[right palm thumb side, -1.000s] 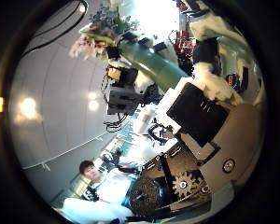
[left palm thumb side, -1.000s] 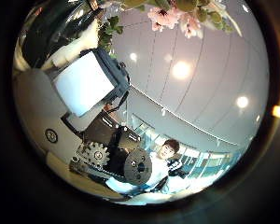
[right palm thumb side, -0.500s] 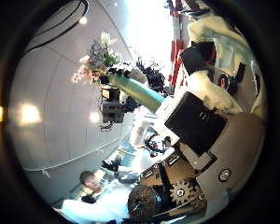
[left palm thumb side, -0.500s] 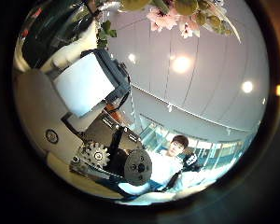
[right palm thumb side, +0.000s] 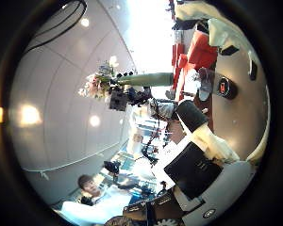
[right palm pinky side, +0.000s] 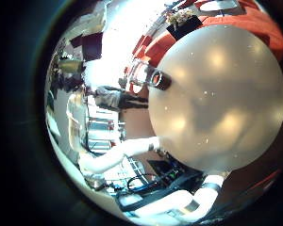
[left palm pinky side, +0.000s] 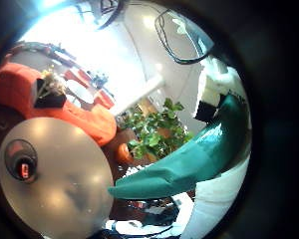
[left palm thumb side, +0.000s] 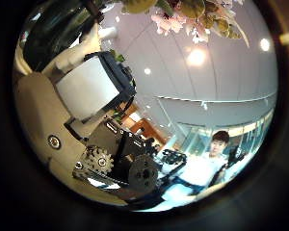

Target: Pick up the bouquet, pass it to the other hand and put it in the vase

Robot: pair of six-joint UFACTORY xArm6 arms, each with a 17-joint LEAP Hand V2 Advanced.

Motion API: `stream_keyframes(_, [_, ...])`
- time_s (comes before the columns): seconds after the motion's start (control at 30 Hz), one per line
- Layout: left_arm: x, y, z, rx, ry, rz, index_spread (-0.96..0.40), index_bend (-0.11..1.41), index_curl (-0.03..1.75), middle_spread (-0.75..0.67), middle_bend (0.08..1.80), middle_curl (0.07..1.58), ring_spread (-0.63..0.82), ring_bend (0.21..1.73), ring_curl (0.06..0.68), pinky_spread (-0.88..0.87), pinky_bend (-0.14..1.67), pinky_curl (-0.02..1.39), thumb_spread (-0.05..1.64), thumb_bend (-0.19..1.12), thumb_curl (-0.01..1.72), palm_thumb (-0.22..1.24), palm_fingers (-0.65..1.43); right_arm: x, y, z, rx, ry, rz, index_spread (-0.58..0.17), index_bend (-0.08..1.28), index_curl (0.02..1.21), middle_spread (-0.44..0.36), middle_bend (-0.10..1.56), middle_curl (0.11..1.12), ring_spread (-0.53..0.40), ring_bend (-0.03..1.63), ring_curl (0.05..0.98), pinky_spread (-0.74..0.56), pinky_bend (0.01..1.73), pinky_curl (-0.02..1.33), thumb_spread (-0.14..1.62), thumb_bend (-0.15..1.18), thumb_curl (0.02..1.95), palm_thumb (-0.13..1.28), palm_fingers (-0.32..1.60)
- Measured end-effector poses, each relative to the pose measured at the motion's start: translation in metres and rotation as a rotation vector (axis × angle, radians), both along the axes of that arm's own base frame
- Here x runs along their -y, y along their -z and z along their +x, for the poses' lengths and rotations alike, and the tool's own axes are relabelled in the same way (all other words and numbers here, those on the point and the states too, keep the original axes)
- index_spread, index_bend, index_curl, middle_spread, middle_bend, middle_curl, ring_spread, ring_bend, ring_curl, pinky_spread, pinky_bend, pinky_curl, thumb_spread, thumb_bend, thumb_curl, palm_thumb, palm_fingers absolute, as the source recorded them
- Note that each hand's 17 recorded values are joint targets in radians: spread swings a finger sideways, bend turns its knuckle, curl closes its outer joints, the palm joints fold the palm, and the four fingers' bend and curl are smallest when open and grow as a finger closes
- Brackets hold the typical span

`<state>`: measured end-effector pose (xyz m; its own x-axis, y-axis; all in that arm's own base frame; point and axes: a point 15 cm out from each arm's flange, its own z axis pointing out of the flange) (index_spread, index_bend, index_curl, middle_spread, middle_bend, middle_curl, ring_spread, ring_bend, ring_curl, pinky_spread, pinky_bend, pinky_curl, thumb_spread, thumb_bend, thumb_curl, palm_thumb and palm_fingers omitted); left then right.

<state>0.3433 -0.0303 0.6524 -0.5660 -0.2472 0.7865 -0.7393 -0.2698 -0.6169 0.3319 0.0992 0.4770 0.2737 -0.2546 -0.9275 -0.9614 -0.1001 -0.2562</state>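
The bouquet (left palm pinky side: 164, 134) lies close across my left palm in the left little finger side view, only its cone-shaped wrap (left palm pinky side: 194, 159) showing. My left hand (left palm thumb side: 91, 96) is curled round the wrap, and blossoms (left palm thumb side: 188, 14) show beyond its fingers in the left thumb side view. The right thumb side view shows the bouquet (right palm thumb side: 104, 83) held out sideways by the left hand (right palm thumb side: 123, 96), away from my right hand (right palm thumb side: 203, 141), whose fingers are straight and hold nothing. A small clear glass vase (right palm pinky side: 156, 77) stands on the round table (right palm pinky side: 217, 104).
The round table also shows in the left little finger side view (left palm pinky side: 60, 189) with the vase (left palm pinky side: 20, 164) on it, and in the right thumb side view (right palm thumb side: 238, 99). Seats (left palm pinky side: 50, 90) stand beside the table. A white arm (right palm pinky side: 118, 155) reaches in near it.
The right palm's view has swung, and the bouquet now looks smaller and farther from the right hand, with the table coming into view. The left hand keeps its hold.
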Motion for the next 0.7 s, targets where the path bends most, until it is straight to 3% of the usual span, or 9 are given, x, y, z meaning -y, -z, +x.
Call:
stream_keyframes(0.13, [-0.017, 0.007, 0.007, 0.023, -0.092, 0.064, -0.73, 0.68, 1.15, -0.44, 1.26, 0.85, -0.39, 1.48, 0.532, -0.54, 1.26, 0.7, 1.11, 0.12, 0.89, 1.02, 1.11, 0.001, 0.0, 0.002, 0.006, 0.005, -0.002, -0.383, 0.45, 0.65, -0.078, 0.77, 0.56, -0.158, 1.06, 0.499, 0.03, 0.75, 0.73, 1.03, -0.02, 0.72, 0.77, 0.28])
stream_keyframes(0.33, [-0.035, 0.028, 0.02, 0.001, -0.168, 0.155, -0.75, 0.65, 1.19, -0.44, 1.25, 0.85, -0.39, 1.48, 0.53, -0.55, 1.26, 0.71, 1.11, 0.1, 0.91, 1.02, 1.12, -0.006, 0.006, 0.008, 0.017, 0.029, -0.019, -0.38, 0.4, 0.6, -0.058, 0.7, 0.52, -0.119, 1.0, 0.464, 0.2, 0.71, 0.69, 1.03, -0.02, 0.67, 0.78, 0.23])
stream_keyframes(0.53, [-0.049, 0.049, 0.03, -0.028, -0.214, 0.216, -0.76, 0.63, 1.22, -0.44, 1.25, 0.84, -0.39, 1.48, 0.528, -0.55, 1.25, 0.71, 1.12, 0.09, 0.93, 1.02, 1.12, -0.01, 0.024, 0.008, -0.011, 0.037, -0.025, -0.362, 0.32, 0.53, -0.024, 0.6, 0.47, -0.024, 0.84, 0.399, 0.36, 0.69, 0.63, 1.02, -0.02, 0.63, 0.76, 0.12])
stream_keyframes(0.7, [-0.056, 0.061, 0.042, -0.044, -0.228, 0.219, -0.77, 0.62, 1.24, -0.44, 1.25, 0.84, -0.39, 1.48, 0.528, -0.55, 1.24, 0.71, 1.12, 0.09, 0.95, 1.02, 1.12, -0.013, 0.029, 0.007, -0.023, 0.033, -0.019, -0.35, 0.27, 0.48, -0.011, 0.53, 0.43, 0.02, 0.77, 0.357, 0.41, 0.66, 0.59, 1.02, -0.02, 0.61, 0.76, 0.13])
